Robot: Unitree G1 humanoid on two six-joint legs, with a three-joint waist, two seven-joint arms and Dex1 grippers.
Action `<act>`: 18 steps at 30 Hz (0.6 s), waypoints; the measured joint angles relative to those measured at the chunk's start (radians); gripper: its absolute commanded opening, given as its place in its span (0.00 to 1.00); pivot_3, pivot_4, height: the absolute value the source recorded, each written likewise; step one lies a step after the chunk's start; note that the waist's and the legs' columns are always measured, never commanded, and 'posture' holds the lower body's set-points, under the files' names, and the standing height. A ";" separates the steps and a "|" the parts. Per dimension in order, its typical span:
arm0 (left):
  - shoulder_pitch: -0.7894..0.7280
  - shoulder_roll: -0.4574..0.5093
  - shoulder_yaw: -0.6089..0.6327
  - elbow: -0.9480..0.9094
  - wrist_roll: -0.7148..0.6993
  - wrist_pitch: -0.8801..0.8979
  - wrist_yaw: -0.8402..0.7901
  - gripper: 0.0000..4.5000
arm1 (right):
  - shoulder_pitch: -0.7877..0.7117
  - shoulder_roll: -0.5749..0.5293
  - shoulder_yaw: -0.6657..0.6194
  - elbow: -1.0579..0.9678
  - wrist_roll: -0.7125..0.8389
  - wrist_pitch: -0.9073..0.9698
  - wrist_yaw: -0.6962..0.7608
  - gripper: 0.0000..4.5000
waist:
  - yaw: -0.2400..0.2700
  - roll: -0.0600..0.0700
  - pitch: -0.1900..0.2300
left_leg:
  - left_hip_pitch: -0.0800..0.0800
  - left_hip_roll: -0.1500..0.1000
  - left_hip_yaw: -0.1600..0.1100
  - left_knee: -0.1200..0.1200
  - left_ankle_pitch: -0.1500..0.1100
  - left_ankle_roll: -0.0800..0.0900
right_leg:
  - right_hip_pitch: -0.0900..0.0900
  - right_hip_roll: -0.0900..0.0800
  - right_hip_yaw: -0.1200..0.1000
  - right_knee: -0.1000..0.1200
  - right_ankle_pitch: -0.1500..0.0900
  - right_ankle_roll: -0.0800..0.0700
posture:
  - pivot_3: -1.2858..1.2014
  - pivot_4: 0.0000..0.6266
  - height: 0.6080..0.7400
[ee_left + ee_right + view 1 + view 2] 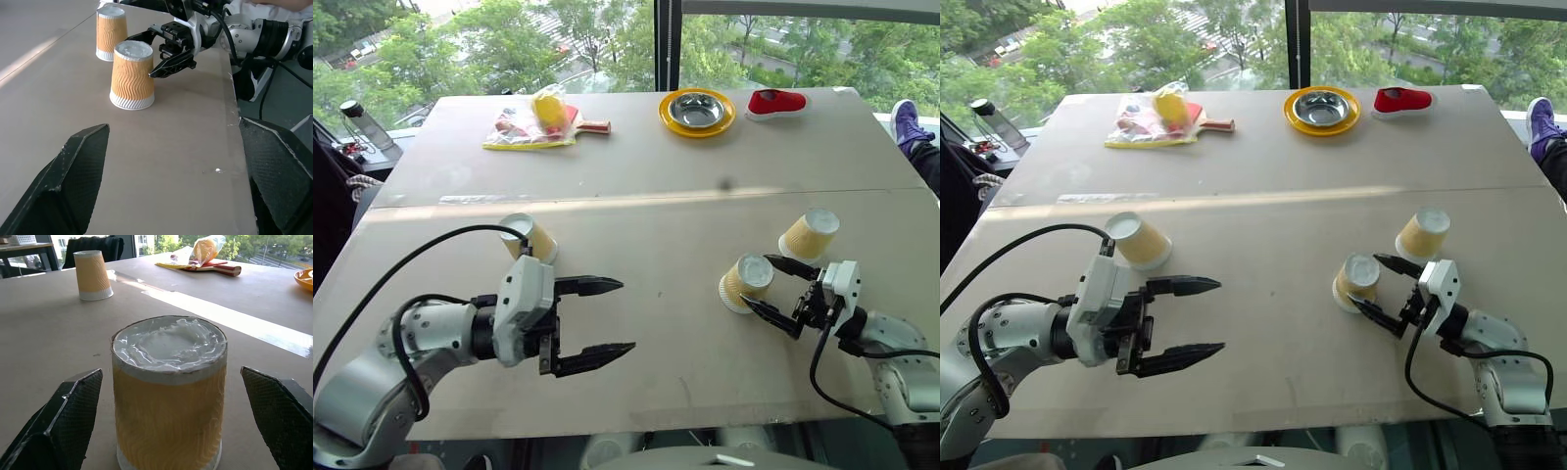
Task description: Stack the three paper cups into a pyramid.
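Note:
Three paper cups stand upside down on the table. One (530,237) is at the left, just behind my left gripper's wrist. The other two stand at the right: a nearer cup (745,282) and a farther cup (809,235). My left gripper (621,316) hovers open over bare table, pointing right, with nothing between its fingers. My right gripper (758,282) is open, its fingers (68,416) on either side of the nearer right cup (168,391) without touching it. In the left wrist view both right cups (132,73) show with the right gripper (168,56) beside them.
At the table's far side lie a yellow plate (673,121) with a steel bowl, a red object (776,101), and a paddle with a yellow bag (538,119). A person's purple shoe (904,122) shows at the far right. The table's front edge is near both arms.

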 measured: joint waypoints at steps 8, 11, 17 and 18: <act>-0.009 0.001 0.007 -0.003 -0.018 0.013 0.022 1.00 | -0.033 0.000 0.015 -0.013 -0.002 0.021 -0.019 0.47 | 0.000 0.000 0.000 | 0.000 0.000 0.000 0.000 0.000 0.000 | 0.000 0.000 0.000 0.000 0.000 0.000 | 0.52 0.24 1.00; -0.009 -0.001 0.035 -0.003 -0.034 0.016 0.043 1.00 | -0.065 0.003 0.035 -0.026 -0.003 0.059 -0.050 0.47 | -0.002 0.000 0.000 | 0.000 0.000 0.000 0.000 0.000 0.000 | -0.001 0.000 0.000 0.000 0.000 0.000 | 0.52 0.24 1.00; 0.012 -0.035 0.168 0.091 -0.035 0.015 0.098 1.00 | -0.288 0.095 0.174 -0.027 -0.099 0.201 -0.182 0.47 | -0.013 0.000 0.000 | -0.001 0.001 0.000 0.000 0.000 -0.001 | -0.003 0.002 0.001 0.002 0.000 0.000 | 0.52 0.24 1.00; 0.019 -0.041 0.191 0.113 -0.034 0.011 0.098 1.00 | -0.335 0.125 0.201 -0.008 -0.120 0.227 -0.206 0.47 | -0.014 0.000 0.000 | -0.001 0.001 0.000 0.000 0.000 -0.001 | -0.003 0.002 0.001 0.002 0.000 0.000 | 0.52 0.24 1.00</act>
